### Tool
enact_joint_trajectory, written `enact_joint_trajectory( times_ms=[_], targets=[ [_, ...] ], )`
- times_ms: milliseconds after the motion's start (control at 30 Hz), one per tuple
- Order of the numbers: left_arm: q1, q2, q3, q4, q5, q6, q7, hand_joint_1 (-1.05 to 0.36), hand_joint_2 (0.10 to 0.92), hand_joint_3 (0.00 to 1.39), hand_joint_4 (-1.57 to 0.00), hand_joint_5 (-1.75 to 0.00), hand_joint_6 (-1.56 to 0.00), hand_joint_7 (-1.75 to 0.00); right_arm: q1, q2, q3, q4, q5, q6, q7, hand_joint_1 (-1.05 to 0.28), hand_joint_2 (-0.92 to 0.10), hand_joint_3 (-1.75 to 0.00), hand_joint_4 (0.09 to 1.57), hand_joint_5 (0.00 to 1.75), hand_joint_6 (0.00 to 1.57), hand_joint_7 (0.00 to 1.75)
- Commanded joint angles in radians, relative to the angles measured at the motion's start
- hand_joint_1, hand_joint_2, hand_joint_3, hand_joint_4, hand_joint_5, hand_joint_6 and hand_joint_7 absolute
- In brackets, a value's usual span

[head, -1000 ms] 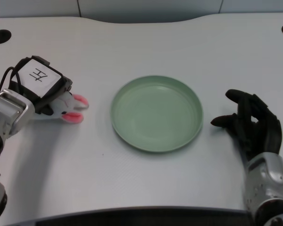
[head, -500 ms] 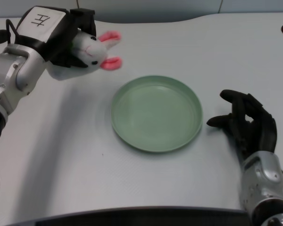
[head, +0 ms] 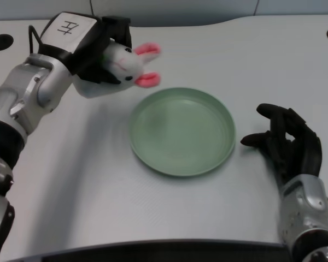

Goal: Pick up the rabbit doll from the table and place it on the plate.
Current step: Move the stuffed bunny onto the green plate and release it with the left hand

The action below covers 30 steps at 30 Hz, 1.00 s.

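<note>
The left hand [head: 95, 46] grips a white rabbit doll [head: 126, 64] with pink ears, holding it above the desk [head: 169, 213] just beside a green plate's [head: 181, 131] upper-left rim.

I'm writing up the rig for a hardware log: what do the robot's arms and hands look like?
Both forearms are silver metal: the left forearm and the right forearm. Each ends in a black many-fingered hand. The left hand has a white plate on its back bearing a black handwritten character, and a black cable by the wrist. The right hand is plain black.
</note>
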State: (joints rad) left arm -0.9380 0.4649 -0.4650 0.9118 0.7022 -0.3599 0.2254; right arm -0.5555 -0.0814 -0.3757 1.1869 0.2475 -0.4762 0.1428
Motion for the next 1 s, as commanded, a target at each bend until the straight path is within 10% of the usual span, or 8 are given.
enact_joint_trajectory(
  times_ms=[33,200,433,600,733,1000],
  targets=[
    [-0.034,-0.038,-0.013,0.01,0.015,0.019,-0.025,-0.16,0.852,0.01,-0.82,-1.75,-0.84,-1.12,0.007,0.012,-0.005,0.004,0.012,0.009,0.012,-0.43,-0.92,-0.35,0.9,1.25,0.8,0.89],
    [-0.058,-0.096,-0.034,0.056,0.032,-0.022,0.012,-0.15,0.877,0.01,-0.86,-1.75,-0.68,-1.54,0.006,0.014,-0.015,0.014,0.018,0.008,0.021,-0.43,-0.92,-0.35,0.93,1.2,0.83,0.84],
    [-0.082,-0.15,-0.053,0.082,0.045,0.001,-0.005,-0.21,0.862,0.0,-0.83,-1.71,-0.92,-0.7,0.012,0.022,-0.01,0.001,0.019,0.004,0.019,-0.41,-0.92,-0.35,0.92,1.19,0.81,0.82],
    [-0.1,-0.236,-0.094,0.128,0.069,0.007,0.007,-0.21,0.858,0.0,-0.86,-1.74,-0.99,-0.69,0.015,0.023,-0.003,-0.001,0.011,-0.02,0.031,-0.43,-0.92,-0.38,0.91,1.22,0.81,0.85],
    [-0.106,-0.273,-0.125,0.164,0.088,0.015,0.008,-0.19,0.875,0.01,-0.84,-1.75,-0.84,-1.09,0.013,0.026,-0.004,-0.002,0.016,-0.013,0.029,-0.43,-0.92,-0.38,0.89,1.24,0.81,0.87],
    [-0.086,-0.312,-0.149,0.201,0.101,0.012,0.029,-0.22,0.846,0.01,-0.85,-1.75,-0.9,-0.8,0.028,0.033,0.022,-0.037,-0.01,0.004,-0.022,-0.44,-0.92,-0.4,0.86,1.24,0.77,0.89]
  ],
)
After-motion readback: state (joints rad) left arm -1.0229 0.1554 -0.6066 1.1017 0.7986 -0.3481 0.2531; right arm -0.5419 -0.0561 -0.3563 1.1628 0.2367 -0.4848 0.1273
